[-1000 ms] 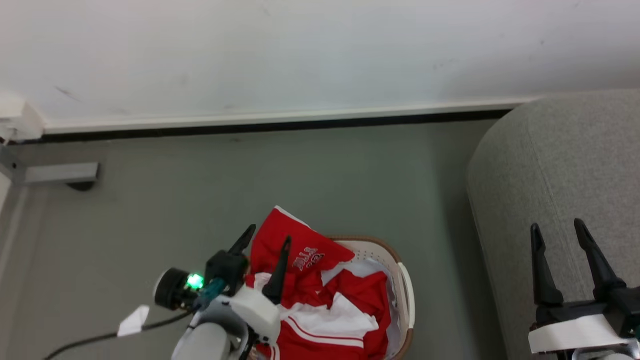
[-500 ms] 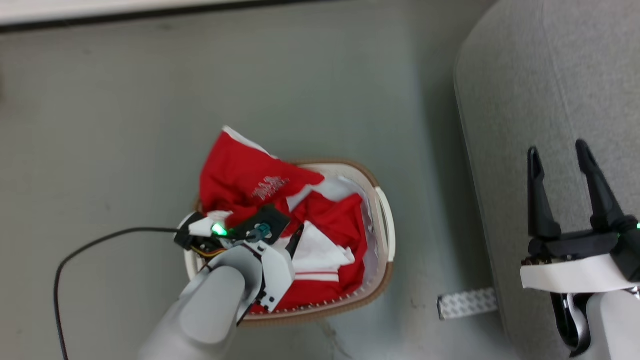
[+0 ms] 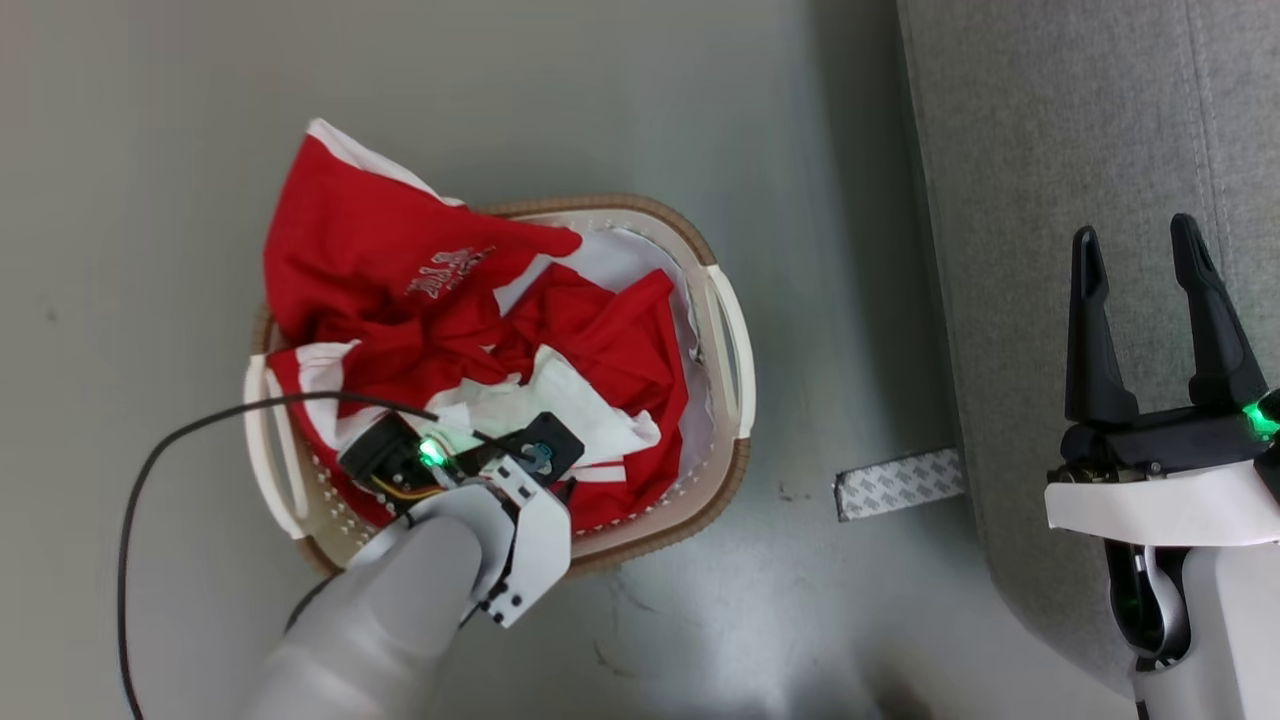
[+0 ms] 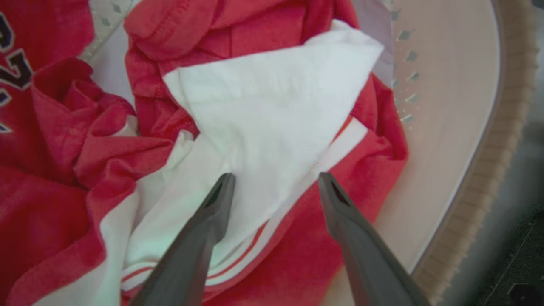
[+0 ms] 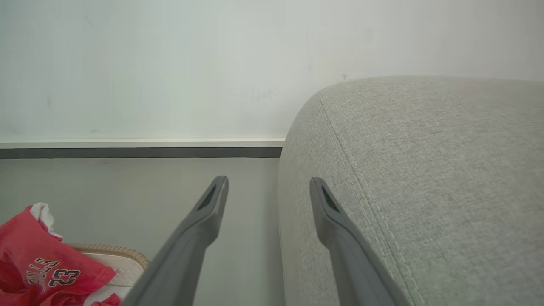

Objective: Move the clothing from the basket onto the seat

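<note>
The clothing [image 3: 450, 330] is red and white and all crumpled up in the basket [image 3: 735, 330] on the floor, just beside the seat [image 3: 1050, 150]. The pile lies long across the basket, from one white handle to the other. One red piece with letters hangs over the far rim, with its white-edged corner pointing away from me. My left gripper [image 4: 275, 176] is spread wide, tips down by a white fold. I cannot tell if they touch it. My right gripper [image 3: 1135, 230] hangs open over the seat, holding nothing.
</note>
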### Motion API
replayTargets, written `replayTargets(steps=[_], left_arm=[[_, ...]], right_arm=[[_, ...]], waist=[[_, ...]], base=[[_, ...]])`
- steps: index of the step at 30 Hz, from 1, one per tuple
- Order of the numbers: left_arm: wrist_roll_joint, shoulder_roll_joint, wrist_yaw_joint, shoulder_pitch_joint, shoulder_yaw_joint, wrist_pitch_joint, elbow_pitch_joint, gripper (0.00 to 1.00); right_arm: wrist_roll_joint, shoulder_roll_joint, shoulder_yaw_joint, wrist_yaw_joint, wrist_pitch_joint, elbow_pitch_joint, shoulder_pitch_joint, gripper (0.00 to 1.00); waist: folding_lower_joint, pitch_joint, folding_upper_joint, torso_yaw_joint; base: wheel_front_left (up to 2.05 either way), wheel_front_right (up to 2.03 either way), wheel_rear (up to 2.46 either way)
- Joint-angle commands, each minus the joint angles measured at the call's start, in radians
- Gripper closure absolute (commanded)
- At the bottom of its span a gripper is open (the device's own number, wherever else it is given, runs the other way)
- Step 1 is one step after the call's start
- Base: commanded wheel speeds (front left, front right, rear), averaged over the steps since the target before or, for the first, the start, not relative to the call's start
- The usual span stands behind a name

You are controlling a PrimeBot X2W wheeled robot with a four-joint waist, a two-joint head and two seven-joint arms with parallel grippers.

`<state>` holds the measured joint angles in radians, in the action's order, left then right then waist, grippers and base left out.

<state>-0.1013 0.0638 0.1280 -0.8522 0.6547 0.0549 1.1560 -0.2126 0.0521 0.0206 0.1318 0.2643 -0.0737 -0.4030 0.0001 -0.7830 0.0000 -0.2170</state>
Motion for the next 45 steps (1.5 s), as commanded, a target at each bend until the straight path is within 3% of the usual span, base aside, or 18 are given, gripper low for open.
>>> replayTargets(steps=[1,10,11,13,21,32,41,45], left_arm=[[0.017,0.012,0.002,-0.029,0.013,0.003,0.012,0.00],[0.066,0.055,0.002,-0.110,0.079,0.029,0.066,0.00],[0.067,0.059,0.002,-0.114,0.081,0.035,0.070,0.11],[0.075,0.062,0.000,-0.121,0.080,0.046,0.077,1.00],[0.135,0.030,-0.015,-0.093,0.042,0.103,0.084,1.00],[0.264,-0.010,-0.010,0.070,-0.001,0.188,0.032,1.00],[0.401,-0.012,-0.002,0.222,0.049,0.169,-0.169,1.00],[0.432,-0.012,-0.027,0.263,0.061,0.146,-0.264,1.00]], right_arm=[[-0.008,-0.003,0.002,-0.002,0.000,0.007,-0.020,0.00],[-0.015,-0.003,0.009,-0.002,0.000,0.025,-0.028,0.00],[-0.014,-0.003,0.007,-0.002,0.000,0.024,-0.027,0.00],[-0.014,-0.002,0.005,-0.002,0.000,0.022,-0.025,0.00],[-0.014,-0.002,-0.011,-0.002,0.000,-0.007,-0.001,0.00],[0.013,-0.001,-0.035,-0.002,0.000,-0.068,0.094,0.00],[0.057,-0.001,-0.083,-0.002,0.000,-0.109,0.243,0.00],[0.066,-0.001,-0.096,-0.002,0.000,-0.120,0.297,0.00]], waist=[[-0.0001,-0.031,0.0000,-0.018],[-0.0001,-0.109,0.0000,-0.055],[-0.0001,-0.111,0.0000,-0.056],[-0.0001,-0.112,0.0000,-0.058],[-0.0001,-0.034,0.0000,-0.027],[-0.0001,0.292,0.0000,0.076],[-0.0001,0.557,0.0000,0.171],[-0.0001,0.635,0.0000,0.200]], base=[[0.00,0.00,0.00],[0.00,0.00,0.00],[0.00,0.00,0.00],[0.00,0.00,0.00],[0.00,0.00,0.00],[0.00,0.00,0.00],[0.00,0.00,0.00],[0.00,0.00,0.00]])
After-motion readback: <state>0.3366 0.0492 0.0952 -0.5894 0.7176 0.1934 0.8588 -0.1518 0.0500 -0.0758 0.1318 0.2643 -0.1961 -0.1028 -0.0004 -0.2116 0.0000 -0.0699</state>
